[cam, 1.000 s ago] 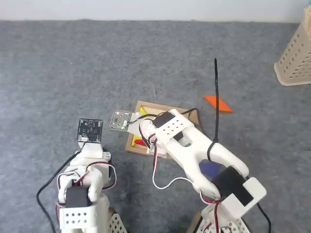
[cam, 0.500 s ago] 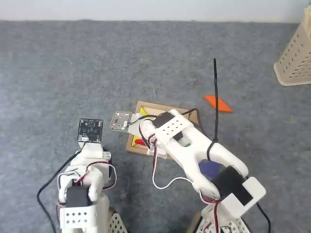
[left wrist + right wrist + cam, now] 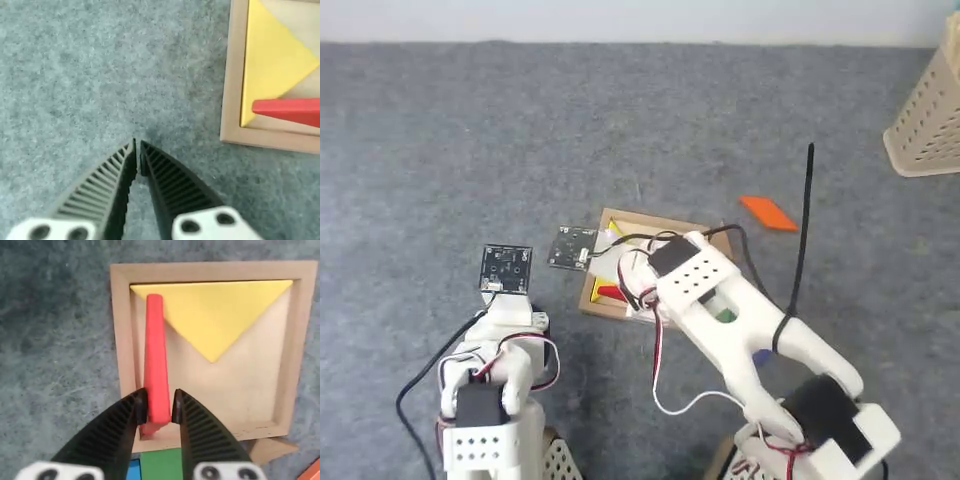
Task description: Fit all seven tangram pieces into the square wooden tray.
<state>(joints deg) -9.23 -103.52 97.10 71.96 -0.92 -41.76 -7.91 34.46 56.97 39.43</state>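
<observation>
Thin red piece (image 3: 156, 360) is held on edge in the wooden tray (image 3: 122, 340), clamped by the right gripper (image 3: 159, 407), next to a flat yellow triangle (image 3: 215, 310); left gripper (image 3: 137, 150) is pinched together.

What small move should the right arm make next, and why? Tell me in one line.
Probably tip the red tangram piece flat and lower it onto the square wooden tray's bare floor beside the yellow triangle. The right end effector is shut on it, and it stands on edge along one tray wall, with its far end apparently over the triangle's corner.
</observation>
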